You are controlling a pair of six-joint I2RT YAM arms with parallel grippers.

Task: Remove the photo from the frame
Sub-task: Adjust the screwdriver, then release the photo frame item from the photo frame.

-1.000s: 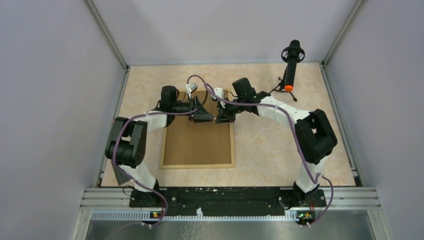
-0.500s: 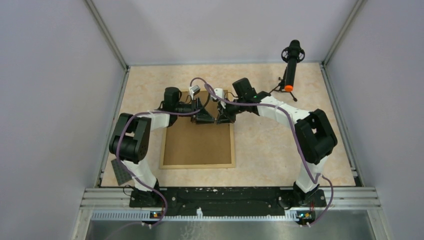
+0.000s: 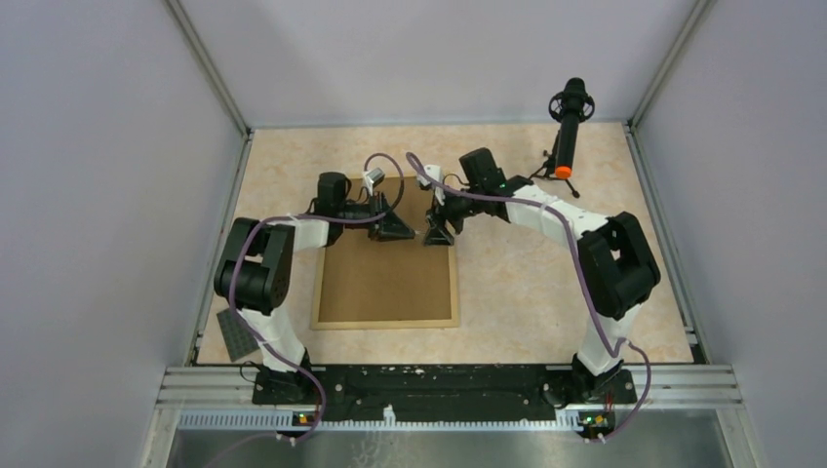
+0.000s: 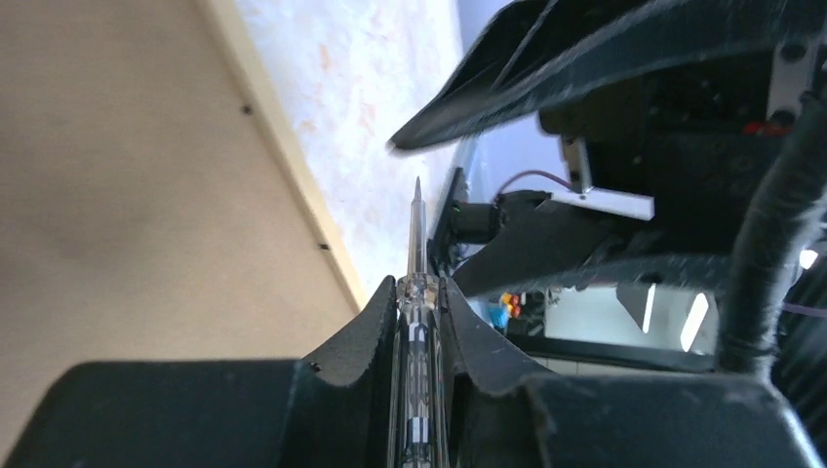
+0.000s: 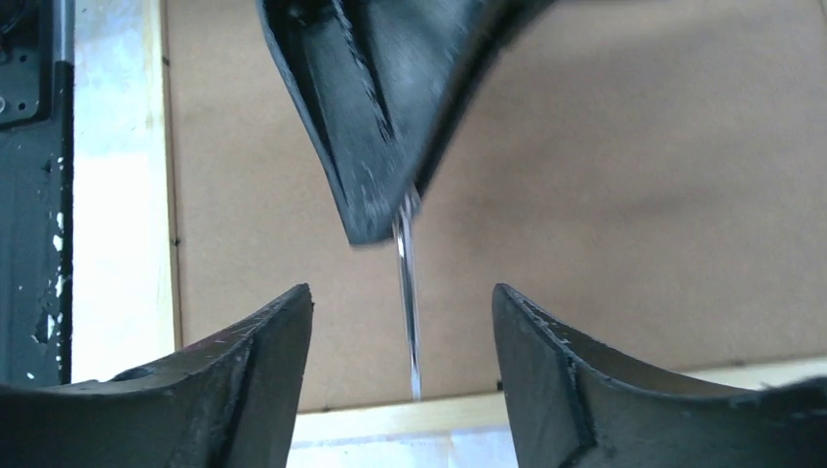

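While frame (image 3: 385, 323) lies back-up on counter (image 3: 546, 283), photo unseen, presumably under brown board (image 3: 385, 288): left tool (image 3: 412, 231) clamped on thin screwdriver (image 4: 416, 244) above frame's far half, shaft pointing toward frame's right rail. Right tool (image 5: 402, 322) jaws apart, empty, just beyond tip. Left arm nearer for prying.

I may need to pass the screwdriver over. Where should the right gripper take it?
The bare shaft of the screwdriver, from its tip end: the left gripper covers the clear handle, and the shaft lies between the open fingers of the right gripper.
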